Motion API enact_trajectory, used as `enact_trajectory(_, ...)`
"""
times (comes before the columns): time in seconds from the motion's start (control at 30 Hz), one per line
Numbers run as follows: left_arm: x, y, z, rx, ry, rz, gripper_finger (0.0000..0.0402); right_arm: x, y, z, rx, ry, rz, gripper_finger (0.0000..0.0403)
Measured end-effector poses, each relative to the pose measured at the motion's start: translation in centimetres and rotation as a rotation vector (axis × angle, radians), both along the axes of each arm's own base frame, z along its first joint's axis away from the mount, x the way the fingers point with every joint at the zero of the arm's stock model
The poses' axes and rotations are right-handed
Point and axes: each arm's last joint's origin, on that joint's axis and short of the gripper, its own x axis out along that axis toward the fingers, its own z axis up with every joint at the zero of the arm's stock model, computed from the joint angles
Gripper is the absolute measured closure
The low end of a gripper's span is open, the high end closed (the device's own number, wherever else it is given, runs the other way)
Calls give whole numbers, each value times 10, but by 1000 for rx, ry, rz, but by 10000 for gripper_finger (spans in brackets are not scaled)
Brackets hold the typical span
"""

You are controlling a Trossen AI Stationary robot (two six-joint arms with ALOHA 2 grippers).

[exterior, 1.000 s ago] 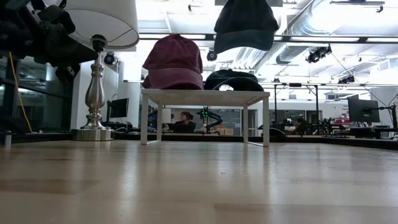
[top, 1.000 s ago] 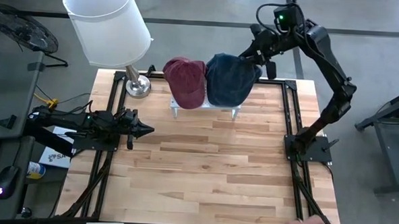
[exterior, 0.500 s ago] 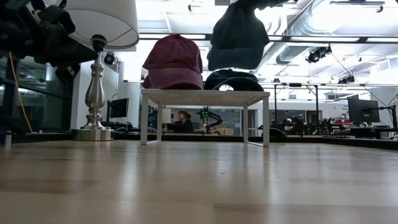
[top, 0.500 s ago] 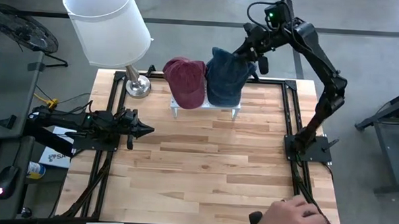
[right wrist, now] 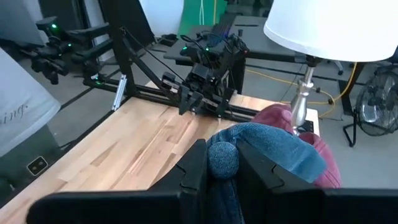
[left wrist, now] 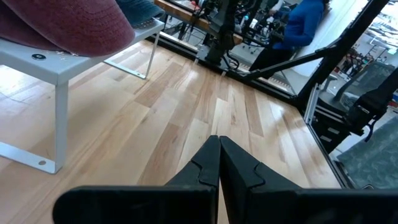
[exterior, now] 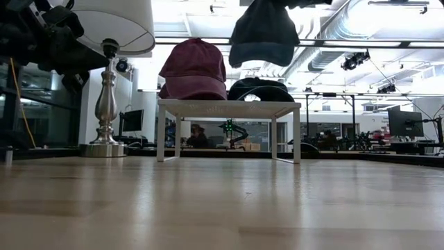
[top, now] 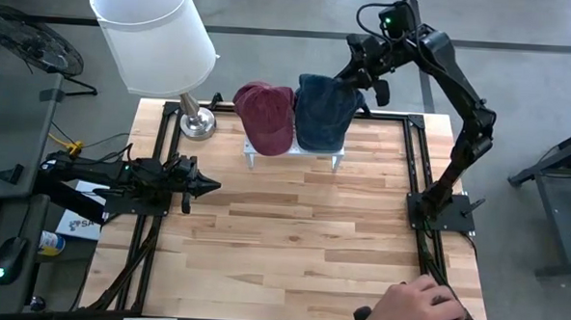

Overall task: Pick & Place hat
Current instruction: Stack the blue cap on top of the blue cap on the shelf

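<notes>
A blue denim hat hangs from my right gripper above the right half of a small white stand at the table's far edge; the low view shows this hat clear of the stand top. A maroon hat rests by its brim on the stand's left half. My left gripper is shut and waits low over the table's left side, with the maroon hat ahead of it. My right gripper pinches a bunched fold of the blue hat's crown between its two fingers. The fingers slant down from the table's far right. The hat hangs below them, lifted clear of the stand, its brim away from the gripper.
A table lamp with a white shade and a silver base stands at the far left corner. A black frame runs along the table's sides. A person's hand shows at the near right edge. Bare wood covers the middle and near part.
My right gripper has moved a little toward the table's left and slightly down, carrying the blue hat from beyond the stand's right end to over its right half, closer to the maroon hat. The hat has swung and hangs narrower. A person's hand has reached further in at the near right edge.
</notes>
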Motion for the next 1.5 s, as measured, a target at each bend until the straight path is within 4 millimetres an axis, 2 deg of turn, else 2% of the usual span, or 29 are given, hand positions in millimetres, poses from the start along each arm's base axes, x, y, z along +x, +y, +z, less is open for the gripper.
enact_trajectory(0.9, 0, 0, 0, 0, 0, 0, 401, -1, -23, -17, 65, -26, 43, 353)
enact_trajectory(1.5, 0, 0, 0, 0, 0, 0, 401, 9, -36, -37, 146, -3, 69, 353)
